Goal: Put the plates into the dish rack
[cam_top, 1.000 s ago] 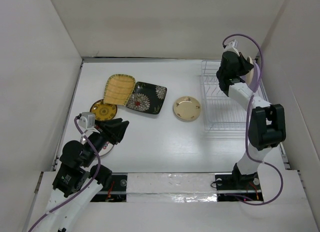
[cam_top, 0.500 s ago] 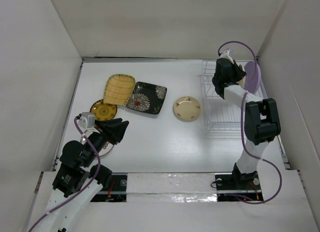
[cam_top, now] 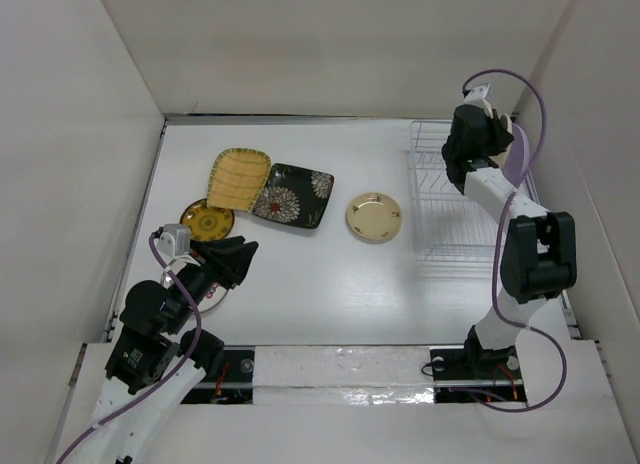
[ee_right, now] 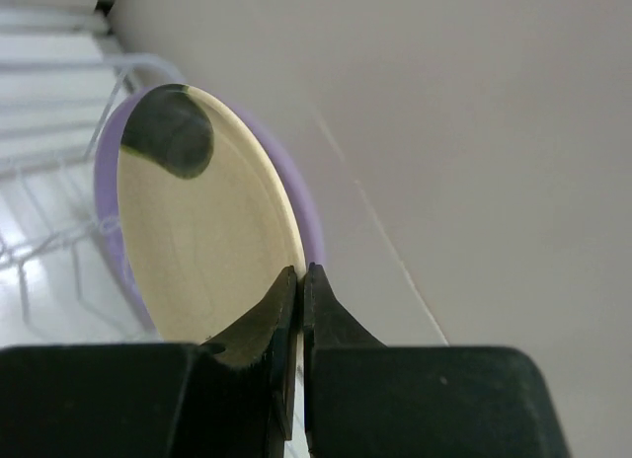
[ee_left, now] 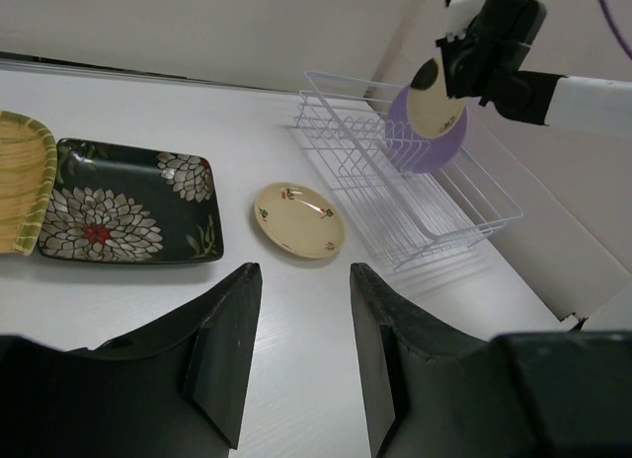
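My right gripper (ee_right: pixel 301 270) is shut on the upper rim of a cream plate (ee_right: pixel 197 241) and holds it on edge over the white wire dish rack (cam_top: pixel 450 214). A lavender plate (ee_right: pixel 308 211) stands just behind it in the rack (ee_left: pixel 425 211). The left wrist view also shows the cream plate (ee_left: pixel 434 98) and the lavender plate (ee_left: pixel 427 147). My left gripper (ee_left: pixel 304 270) is open and empty above the table at the near left. The yellow woven plate (cam_top: pixel 240 177), black flowered plate (cam_top: pixel 292 194), brown-gold plate (cam_top: pixel 207 221) and gold-rimmed cream plate (cam_top: pixel 374 216) lie flat.
White walls close in the table on the left, back and right; the rack sits close to the right wall. A white plate (cam_top: pixel 208 298) shows partly under my left arm. The right arm's purple cable (cam_top: pixel 500 76) loops above the rack.
My right gripper with the cream plate swung left over the rack, then back towards the right wall, nearer the lavender plate. The left arm has not moved.
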Action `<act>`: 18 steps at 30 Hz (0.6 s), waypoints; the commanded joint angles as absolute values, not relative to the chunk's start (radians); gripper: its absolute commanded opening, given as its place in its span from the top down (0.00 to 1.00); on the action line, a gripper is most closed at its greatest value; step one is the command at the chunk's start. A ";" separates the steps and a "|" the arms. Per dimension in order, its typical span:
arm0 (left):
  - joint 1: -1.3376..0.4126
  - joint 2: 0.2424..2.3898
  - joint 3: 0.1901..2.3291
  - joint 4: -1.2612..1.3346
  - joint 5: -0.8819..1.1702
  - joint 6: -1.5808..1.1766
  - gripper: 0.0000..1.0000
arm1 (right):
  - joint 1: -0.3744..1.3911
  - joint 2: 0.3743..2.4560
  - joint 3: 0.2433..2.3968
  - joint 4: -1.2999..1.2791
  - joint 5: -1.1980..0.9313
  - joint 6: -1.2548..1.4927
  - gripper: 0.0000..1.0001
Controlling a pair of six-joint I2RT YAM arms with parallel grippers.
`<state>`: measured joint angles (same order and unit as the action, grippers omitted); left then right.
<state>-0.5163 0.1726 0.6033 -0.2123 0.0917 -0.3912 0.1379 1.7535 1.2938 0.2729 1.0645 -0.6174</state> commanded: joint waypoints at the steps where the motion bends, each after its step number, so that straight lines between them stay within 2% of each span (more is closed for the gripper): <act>1: -0.523 0.176 0.629 -0.179 0.091 -0.390 0.62 | 0.114 1.667 1.347 0.298 1.077 -0.577 1.00; 18: -0.523 0.164 0.630 -0.183 0.081 -0.391 0.62 | 0.075 1.727 1.229 0.354 1.043 -0.580 1.00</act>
